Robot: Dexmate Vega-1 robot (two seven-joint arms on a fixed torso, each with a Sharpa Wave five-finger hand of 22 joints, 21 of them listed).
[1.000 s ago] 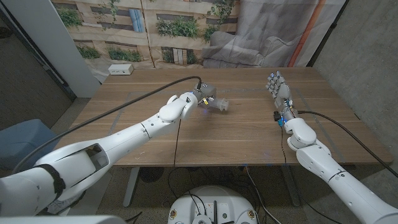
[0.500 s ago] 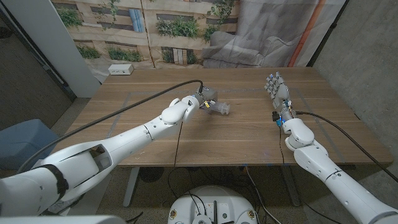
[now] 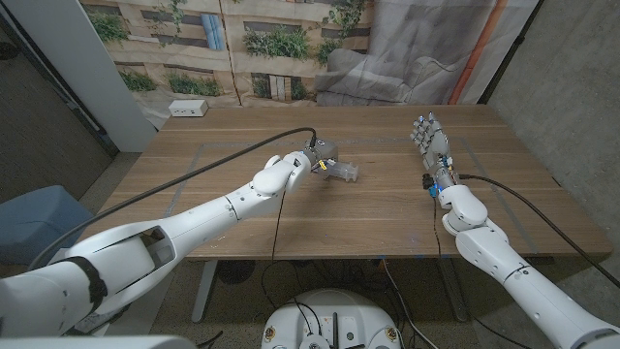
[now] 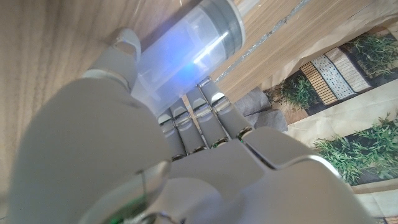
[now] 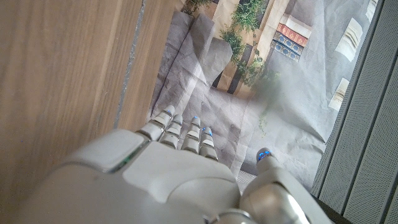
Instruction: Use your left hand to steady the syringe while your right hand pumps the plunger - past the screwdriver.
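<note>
A clear syringe [image 3: 343, 173] lies low over the middle of the wooden table [image 3: 368, 218], and my left hand [image 3: 314, 158] grips its barrel from the left. In the left wrist view the fingers [image 4: 205, 118] and thumb wrap the translucent barrel [image 4: 180, 59], whose grey ring sits just past them. My right hand [image 3: 433, 142] stands upright on the right side of the table, fingers straight and apart, holding nothing, well to the right of the syringe. The right wrist view looks along that hand's palm [image 5: 168, 177] over the tabletop [image 5: 62, 74]. I see no screwdriver.
A white box [image 3: 188, 109] sits at the table's back left corner. A black cable [image 3: 223, 155] runs along my left arm. A plant-print backdrop and grey cloth [image 3: 387, 68] hang behind the table. A blue seat [image 3: 34, 218] stands at the left.
My left hand has carried the syringe slightly to the right and lower toward the tabletop. The right forearm has shifted a little left; its hand stays upright.
</note>
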